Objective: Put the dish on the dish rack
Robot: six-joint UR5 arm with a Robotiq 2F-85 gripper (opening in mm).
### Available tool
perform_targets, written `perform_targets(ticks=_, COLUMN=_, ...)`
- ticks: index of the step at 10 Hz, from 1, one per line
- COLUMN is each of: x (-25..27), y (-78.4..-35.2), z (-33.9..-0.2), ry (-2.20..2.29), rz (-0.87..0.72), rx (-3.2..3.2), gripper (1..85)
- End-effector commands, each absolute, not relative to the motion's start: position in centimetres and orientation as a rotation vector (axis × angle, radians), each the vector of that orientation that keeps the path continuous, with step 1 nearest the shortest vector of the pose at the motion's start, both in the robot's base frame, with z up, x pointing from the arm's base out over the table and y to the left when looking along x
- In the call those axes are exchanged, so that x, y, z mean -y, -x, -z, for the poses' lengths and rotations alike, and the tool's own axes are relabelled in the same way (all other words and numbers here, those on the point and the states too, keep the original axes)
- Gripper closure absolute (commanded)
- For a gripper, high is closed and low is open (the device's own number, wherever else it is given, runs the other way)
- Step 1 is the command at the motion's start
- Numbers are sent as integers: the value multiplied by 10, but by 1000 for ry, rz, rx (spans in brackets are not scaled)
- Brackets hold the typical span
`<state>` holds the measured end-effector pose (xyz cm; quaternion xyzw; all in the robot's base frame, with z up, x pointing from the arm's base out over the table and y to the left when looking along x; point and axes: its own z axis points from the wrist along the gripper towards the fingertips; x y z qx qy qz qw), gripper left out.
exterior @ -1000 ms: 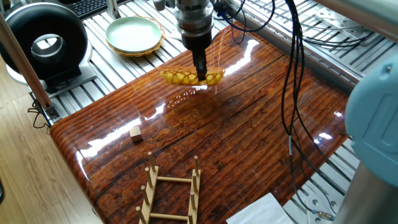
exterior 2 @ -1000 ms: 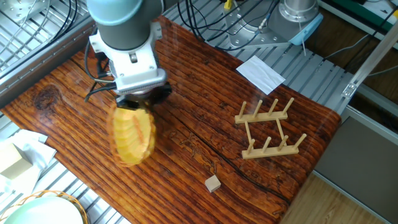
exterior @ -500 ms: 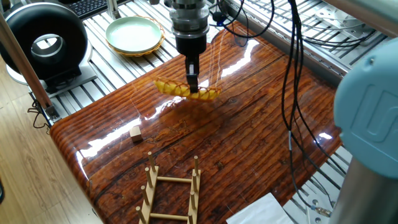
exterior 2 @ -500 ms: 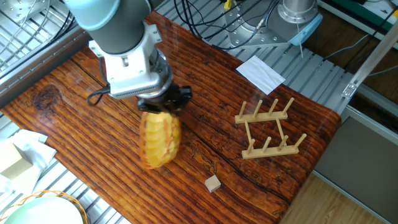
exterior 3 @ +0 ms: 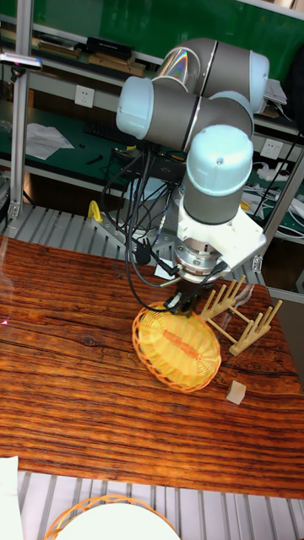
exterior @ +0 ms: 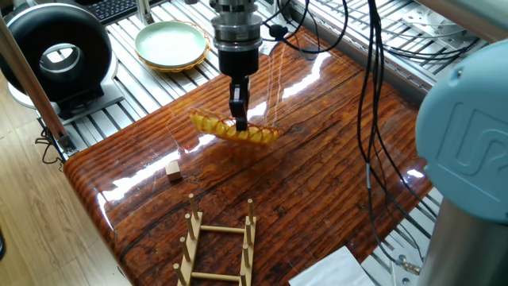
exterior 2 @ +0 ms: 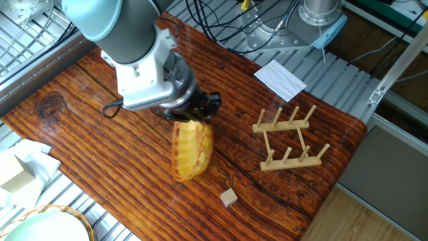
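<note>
Dish (exterior: 235, 130) hangs above mid-counter (exterior: 317, 175), clear of the wood, pinched at its rim by the gripper (exterior: 238, 119) — jaws closed on the weave. Dish rack (exterior 2: 289, 137) stands well apart, near the counter's edge. Risk: an open-weave rim gives a thin hold, so the dish may swing, slip or twist, then strike the pegs instead of dropping between them. Arm reaches down at a slant, wrist tilted, dish tilted on edge.
</note>
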<state>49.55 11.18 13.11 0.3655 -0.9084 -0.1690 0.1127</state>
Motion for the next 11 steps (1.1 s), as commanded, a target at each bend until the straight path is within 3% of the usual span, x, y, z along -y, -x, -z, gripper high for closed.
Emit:
perform_targets(ticks=1, x=-130, y=-482, z=-140, ry=-1048, rz=605, rx=2620, gripper=847)
perform_targets(ticks=4, x=-123, y=-447, z=-156, ry=-998, rz=623, rx=2481, gripper=847)
perform_targets(ticks=11, x=-173, y=-416, z=-203, ry=-760, rz=926, rx=2338, gripper=847)
